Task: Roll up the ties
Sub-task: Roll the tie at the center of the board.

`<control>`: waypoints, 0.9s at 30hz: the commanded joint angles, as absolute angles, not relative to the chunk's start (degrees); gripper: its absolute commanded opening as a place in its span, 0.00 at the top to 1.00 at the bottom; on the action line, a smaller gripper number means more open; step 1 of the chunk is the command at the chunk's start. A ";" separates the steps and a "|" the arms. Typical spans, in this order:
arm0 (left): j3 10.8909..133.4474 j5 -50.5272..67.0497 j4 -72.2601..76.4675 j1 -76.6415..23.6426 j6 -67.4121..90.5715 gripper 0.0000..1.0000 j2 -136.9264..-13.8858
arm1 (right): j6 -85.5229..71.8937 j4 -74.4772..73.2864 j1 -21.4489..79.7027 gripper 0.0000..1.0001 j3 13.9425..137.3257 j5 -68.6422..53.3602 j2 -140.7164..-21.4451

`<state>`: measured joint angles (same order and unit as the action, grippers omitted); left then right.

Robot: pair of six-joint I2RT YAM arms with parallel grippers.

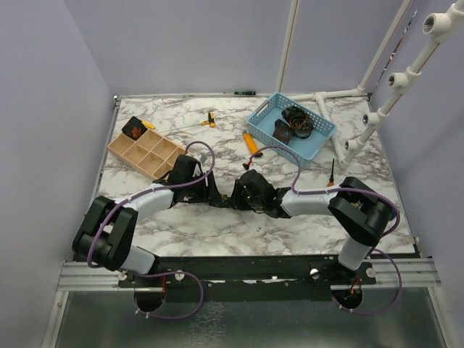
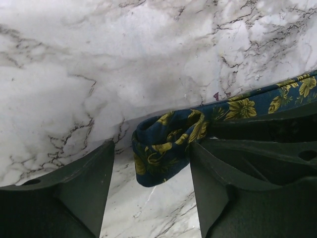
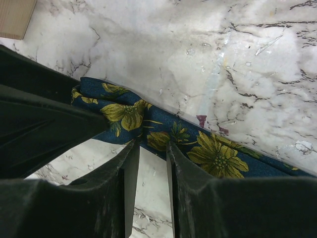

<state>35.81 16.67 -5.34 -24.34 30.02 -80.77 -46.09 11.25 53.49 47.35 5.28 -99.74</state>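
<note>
1. Straddles the coiled end of the navy floral tie [image 2: 163, 153] with the left tool [image 2: 151, 144], released, leaving the roll free to turn.
2. Sets the right tool [image 3: 152, 148] narrowly parted at the flat strip, likely for tension; cannot tell whether clamped.
3. Rests the tie on the desk [image 2: 74, 59], between both arms, for support while rolling.
</note>
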 commanded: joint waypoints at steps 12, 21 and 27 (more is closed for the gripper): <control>37.90 23.43 -4.36 -23.21 26.37 0.67 -85.34 | -45.06 10.56 53.16 0.68 45.30 2.56 -98.01; 33.52 18.39 -2.40 -23.66 33.10 0.78 -79.61 | -43.41 6.94 53.15 0.64 49.45 0.27 -94.57; 29.29 13.77 -1.38 -25.18 37.16 0.78 -74.98 | -41.24 5.88 53.15 0.67 54.29 -5.49 -99.44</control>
<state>31.77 18.39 -2.90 -24.14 33.36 -77.93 -43.59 7.64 53.21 51.18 -0.40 -96.44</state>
